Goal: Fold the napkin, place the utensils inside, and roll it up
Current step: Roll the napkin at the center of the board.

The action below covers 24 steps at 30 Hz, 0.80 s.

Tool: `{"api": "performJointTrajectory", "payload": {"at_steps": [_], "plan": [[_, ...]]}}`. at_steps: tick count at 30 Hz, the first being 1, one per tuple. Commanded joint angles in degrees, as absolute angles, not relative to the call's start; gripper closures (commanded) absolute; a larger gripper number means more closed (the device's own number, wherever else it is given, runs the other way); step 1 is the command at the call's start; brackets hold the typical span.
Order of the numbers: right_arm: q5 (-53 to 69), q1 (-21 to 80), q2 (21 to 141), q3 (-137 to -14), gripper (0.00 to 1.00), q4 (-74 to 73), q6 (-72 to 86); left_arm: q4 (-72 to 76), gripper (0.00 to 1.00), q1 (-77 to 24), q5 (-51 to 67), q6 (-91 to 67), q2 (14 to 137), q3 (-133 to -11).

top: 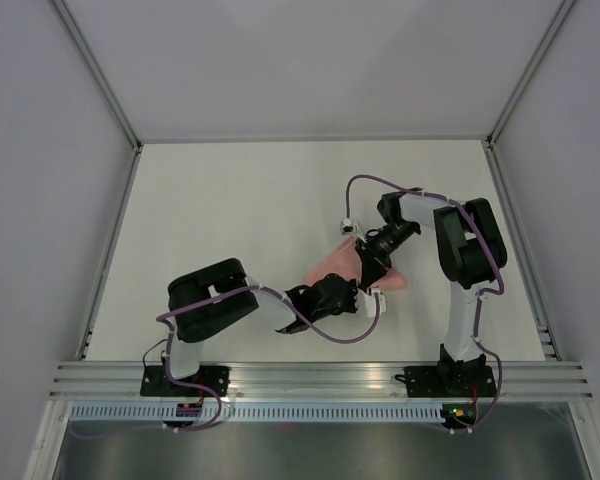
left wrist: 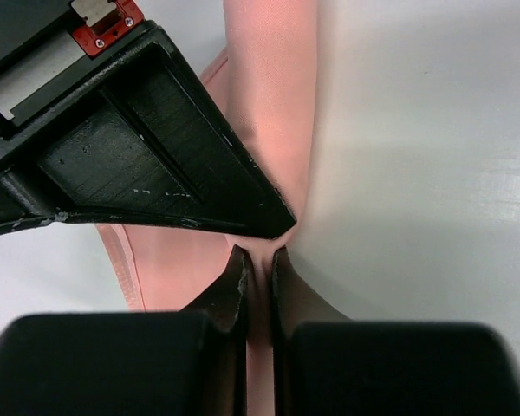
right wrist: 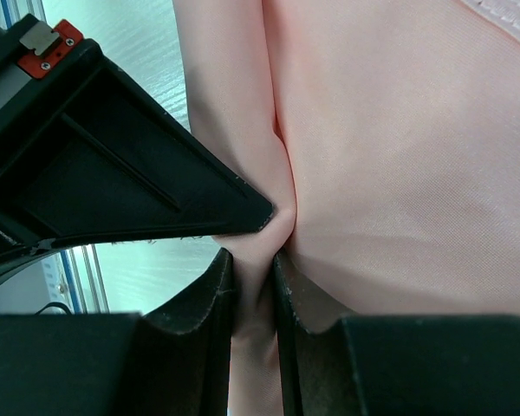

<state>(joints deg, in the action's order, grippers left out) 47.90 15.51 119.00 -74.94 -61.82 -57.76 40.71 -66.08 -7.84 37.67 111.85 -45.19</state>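
Left gripper (left wrist: pixel 258 260): pinched on a napkin (left wrist: pixel 269 104) ridge. Right gripper (right wrist: pixel 256 260): pinched on the napkin likewise. Napkin: bunched on table (top: pixel 230 200), right of table's middle. We advise drawing the 2 pinches apart evenly, taut, for a flat fold.

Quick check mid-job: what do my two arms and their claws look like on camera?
Black housings with white links make up the left arm and right arm. Purple cables loop along each. The left claw and right claw are matte black tapering wedges; each carries a red plate.
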Motion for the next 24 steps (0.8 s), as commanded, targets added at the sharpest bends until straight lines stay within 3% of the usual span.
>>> {"api": "performJointTrajectory", "payload": {"at_steps": [1, 5, 8, 17, 24], "plan": [[39.81, 15.73, 122.26, -73.57, 0.86, -57.13, -61.08, 26.29, 0.97, -66.01, -2.73, 29.01, 114.43, -46.23], [39.81, 15.56, 120.51, -72.69, 0.64, -55.55, -59.51, 20.49, 0.98, -65.57, 3.48, 27.34, 114.17, -48.07], [40.08, 15.29, 117.7, -70.67, 0.54, -51.78, -57.06, 18.73, 0.98, -64.69, 7.63, 25.75, 113.91, -49.04], [42.18, 11.79, 106.11, -65.13, 0.41, -41.06, -48.09, 11.26, 0.98, -61.09, 16.43, 21.8, 113.99, -52.47], [46.48, 6.07, 99.32, -63.72, 0.37, -34.37, -40.88, 8.35, 0.98, -58.71, 20.03, 18.29, 114.52, -53.52]]}}
